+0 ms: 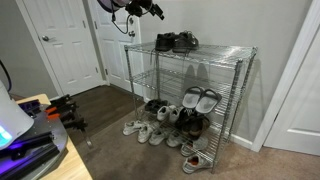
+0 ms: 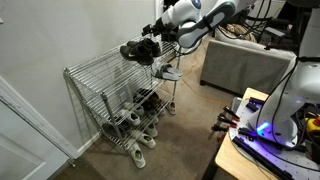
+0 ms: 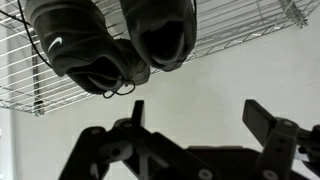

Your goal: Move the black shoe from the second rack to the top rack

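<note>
Two black shoes (image 1: 177, 41) sit side by side on the top shelf of the wire rack (image 1: 235, 60); they also show in an exterior view (image 2: 138, 51). In the wrist view the pair lies at the top, one shoe with a white logo (image 3: 85, 50) and one beside it (image 3: 160, 35). My gripper (image 3: 195, 115) is open and empty, drawn back from the shoes. It hovers off the rack's top corner in both exterior views (image 1: 153, 11) (image 2: 162, 32). The second shelf (image 1: 170, 75) holds grey-and-white sandals.
The lower shelf holds grey-and-white sneakers (image 1: 200, 98) and dark shoes. White sneakers (image 1: 150, 130) lie on the floor in front of the rack. A white door (image 1: 65, 45) stands beside it. A desk with equipment (image 1: 30, 140) is in the near corner.
</note>
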`<state>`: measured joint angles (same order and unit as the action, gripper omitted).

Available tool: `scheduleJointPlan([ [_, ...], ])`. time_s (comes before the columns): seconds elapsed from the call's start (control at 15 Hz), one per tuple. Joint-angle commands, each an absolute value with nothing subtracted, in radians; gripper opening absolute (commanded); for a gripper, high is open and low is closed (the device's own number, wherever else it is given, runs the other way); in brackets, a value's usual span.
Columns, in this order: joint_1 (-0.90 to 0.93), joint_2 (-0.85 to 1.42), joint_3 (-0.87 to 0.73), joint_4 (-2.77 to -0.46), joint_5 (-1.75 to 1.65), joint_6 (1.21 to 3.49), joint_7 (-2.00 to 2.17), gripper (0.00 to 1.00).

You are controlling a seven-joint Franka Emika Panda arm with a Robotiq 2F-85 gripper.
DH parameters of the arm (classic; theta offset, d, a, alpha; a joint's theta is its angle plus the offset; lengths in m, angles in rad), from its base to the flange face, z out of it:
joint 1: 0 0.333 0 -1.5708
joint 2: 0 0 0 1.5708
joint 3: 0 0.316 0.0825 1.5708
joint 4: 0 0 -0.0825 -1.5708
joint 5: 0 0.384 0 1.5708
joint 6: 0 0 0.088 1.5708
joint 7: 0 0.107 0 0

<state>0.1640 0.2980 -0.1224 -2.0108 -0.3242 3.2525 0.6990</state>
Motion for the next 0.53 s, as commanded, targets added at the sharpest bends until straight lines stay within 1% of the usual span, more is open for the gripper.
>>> scheduleJointPlan([
  [0.0,0.210,0.213,-0.159,-2.122,-0.333,3.270,0.713,1.00],
  [0.13,0.217,0.200,-0.158,-2.144,-0.331,3.275,0.710,1.00],
  [0.2,0.199,0.242,-0.140,-2.086,-0.324,3.253,0.699,1.00],
  [0.47,0.208,0.229,-0.146,-2.108,-0.324,3.253,0.699,1.00],
])
